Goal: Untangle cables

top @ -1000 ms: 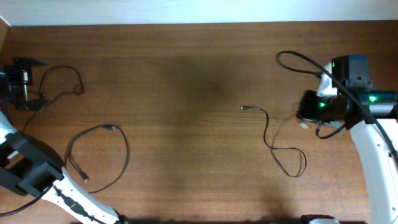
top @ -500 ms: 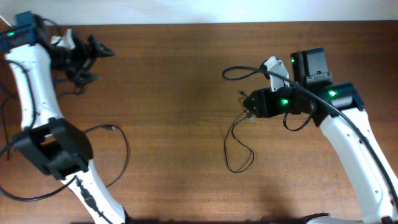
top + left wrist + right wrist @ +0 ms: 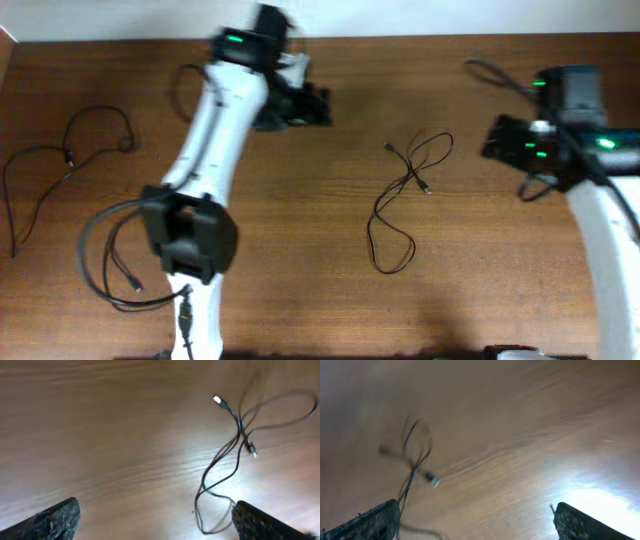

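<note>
One thin black cable (image 3: 402, 183) lies in loose crossing loops on the wooden table (image 3: 300, 220), right of the middle, touched by neither gripper. In the left wrist view the same cable (image 3: 241, 427) lies ahead and to the right, its lowest loop near the right fingertip (image 3: 260, 522). In the right wrist view the cable (image 3: 415, 462) is blurred at the left, with a pale plug end. My left gripper (image 3: 318, 105) hovers open at the back, left of this cable. My right gripper (image 3: 490, 140) stands open to its right. A second cable (image 3: 70, 152) sprawls at the far left.
A third thin cable (image 3: 133, 288) curls by the left arm's base (image 3: 190, 240) at the front left, beside the arm's thicker black cord. The left arm's white links (image 3: 215, 120) stretch across the left half of the table. The right arm (image 3: 600, 220) fills the right edge.
My right gripper has opened, let go of the middle cable and drawn back to the right. The left arm has swung from the far left to the back middle. The middle cable lies in new loops.
</note>
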### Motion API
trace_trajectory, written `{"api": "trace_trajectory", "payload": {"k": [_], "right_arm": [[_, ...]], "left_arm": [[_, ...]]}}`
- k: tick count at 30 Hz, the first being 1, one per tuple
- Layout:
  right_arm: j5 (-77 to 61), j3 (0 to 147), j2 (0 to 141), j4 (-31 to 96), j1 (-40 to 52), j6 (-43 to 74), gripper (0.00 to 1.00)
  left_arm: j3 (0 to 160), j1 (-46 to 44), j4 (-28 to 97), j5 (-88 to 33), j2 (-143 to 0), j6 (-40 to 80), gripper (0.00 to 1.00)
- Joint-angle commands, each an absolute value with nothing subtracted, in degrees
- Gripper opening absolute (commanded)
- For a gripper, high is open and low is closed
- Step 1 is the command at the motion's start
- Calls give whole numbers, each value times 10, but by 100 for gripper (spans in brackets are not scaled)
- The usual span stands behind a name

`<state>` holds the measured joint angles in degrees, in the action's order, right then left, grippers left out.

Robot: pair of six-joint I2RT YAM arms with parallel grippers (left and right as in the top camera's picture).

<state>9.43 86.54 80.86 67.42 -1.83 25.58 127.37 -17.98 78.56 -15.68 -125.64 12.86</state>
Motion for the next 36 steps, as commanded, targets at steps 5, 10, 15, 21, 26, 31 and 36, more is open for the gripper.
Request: {"api": "trace_trajectory", "payload": {"k": [5, 10, 15, 21, 26, 31, 36], "right_arm": [[123, 882, 737, 740, -102, 272, 99], [123, 881, 738, 749, -102, 268, 99], [123, 881, 738, 748, -102, 268, 99], [123, 881, 739, 749, -102, 268, 99], [123, 881, 739, 751, -102, 268, 99], [123, 881, 742, 751, -102, 268, 99], [123, 881, 747, 751, -102, 268, 99]], "left_arm": [[1255, -355, 699, 45, -1278, 119, 99], [1255, -419, 670, 69, -1339, 119, 99], [1255, -465, 669, 56, -1402, 119, 99], [1255, -497, 655, 54, -1426, 119, 100], [1255, -492, 634, 54, -1453, 119, 88], [1255, -491, 634, 53, -1490, 123, 36], [1259, -480, 627, 95, -1498, 123, 0]]}}
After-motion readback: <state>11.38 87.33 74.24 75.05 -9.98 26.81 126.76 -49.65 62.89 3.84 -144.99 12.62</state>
